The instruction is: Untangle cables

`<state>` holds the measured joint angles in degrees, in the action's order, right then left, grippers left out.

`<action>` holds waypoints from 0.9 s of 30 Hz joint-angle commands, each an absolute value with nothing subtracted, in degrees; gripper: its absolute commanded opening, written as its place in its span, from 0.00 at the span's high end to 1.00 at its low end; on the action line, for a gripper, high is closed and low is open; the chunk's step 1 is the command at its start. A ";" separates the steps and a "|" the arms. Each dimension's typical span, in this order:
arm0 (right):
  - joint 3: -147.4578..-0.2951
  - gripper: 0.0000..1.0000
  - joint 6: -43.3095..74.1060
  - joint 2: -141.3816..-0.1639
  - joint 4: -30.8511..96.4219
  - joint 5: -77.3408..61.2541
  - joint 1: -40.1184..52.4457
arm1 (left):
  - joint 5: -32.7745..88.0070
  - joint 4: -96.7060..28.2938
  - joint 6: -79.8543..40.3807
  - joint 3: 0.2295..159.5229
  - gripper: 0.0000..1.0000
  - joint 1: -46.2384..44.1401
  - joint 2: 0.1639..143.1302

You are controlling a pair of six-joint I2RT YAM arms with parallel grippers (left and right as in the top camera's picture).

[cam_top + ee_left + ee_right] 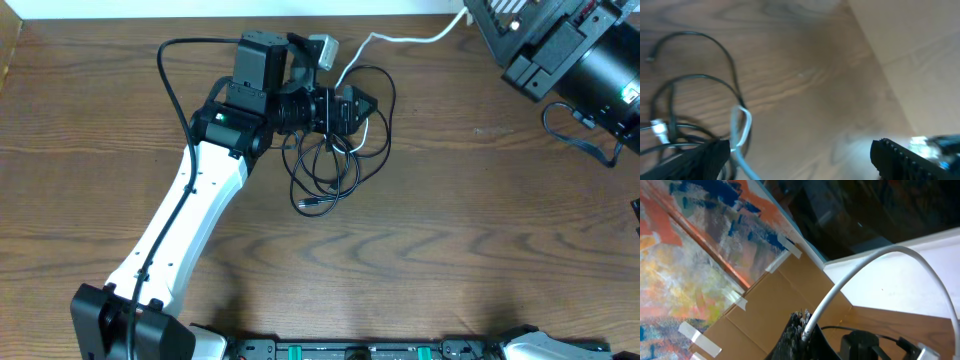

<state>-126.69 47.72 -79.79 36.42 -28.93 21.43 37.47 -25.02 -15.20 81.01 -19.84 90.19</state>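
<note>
Two black cables (335, 165) lie in tangled loops on the wooden table, one plug end (308, 205) at the front. A white cable (400, 40) runs from the tangle up to the far right. My left gripper (350, 105) sits over the tangle. In the left wrist view it (795, 162) is open with wide-spread fingers, and the white cable (740, 130) loops beside its left finger among black loops (715, 40). My right gripper (468, 15) is at the table's far edge. In the right wrist view it (805, 327) is shut on the white cable's (850, 275) end.
The left arm's thick black cable (165, 70) arcs at the back left. The right arm's black body (580, 50) fills the top right corner. A cardboard panel (910, 45) stands past the table's left edge, with a painted board (690, 245) above it.
</note>
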 commanded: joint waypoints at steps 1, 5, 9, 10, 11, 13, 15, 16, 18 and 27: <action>-127.76 0.99 47.51 -79.72 36.93 -29.30 20.29 | 32.34 -24.40 -15.35 81.08 0.05 -19.79 88.84; -127.76 0.99 47.51 -79.81 37.98 -28.93 18.52 | 34.52 -24.03 -15.31 81.12 0.05 -19.81 88.25; -127.76 0.99 48.29 -80.29 41.65 -27.35 15.27 | 34.24 -23.38 -12.36 81.12 0.06 -19.81 86.37; -127.76 0.99 49.36 -80.60 42.50 -27.53 14.39 | 33.41 -23.27 -12.32 81.12 0.06 -19.79 85.73; -127.76 0.99 50.09 -80.77 42.81 -28.14 13.82 | 32.12 -23.24 -12.32 81.12 0.06 -19.81 84.95; -127.76 0.99 50.76 -81.21 42.63 -30.04 13.08 | 30.00 -23.27 -12.32 81.12 0.06 -19.81 83.88; -127.76 0.99 51.05 -81.52 42.48 -31.53 12.95 | 29.28 -23.27 -12.32 81.12 0.06 -19.81 83.24; -127.76 0.99 51.22 -81.67 42.46 -31.92 12.95 | 29.30 -23.24 -12.32 81.12 0.06 -19.81 83.02; -127.76 0.99 51.44 -81.76 42.50 -32.14 12.95 | 29.78 -23.27 -12.34 81.12 0.06 -19.86 82.91; -127.76 0.98 51.16 -81.76 43.11 -31.44 12.80 | 35.42 -23.22 -12.34 81.12 0.44 -19.86 82.94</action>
<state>-126.72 50.72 -81.78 42.96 -31.33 13.19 33.45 -23.38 -13.56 81.01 -19.84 83.05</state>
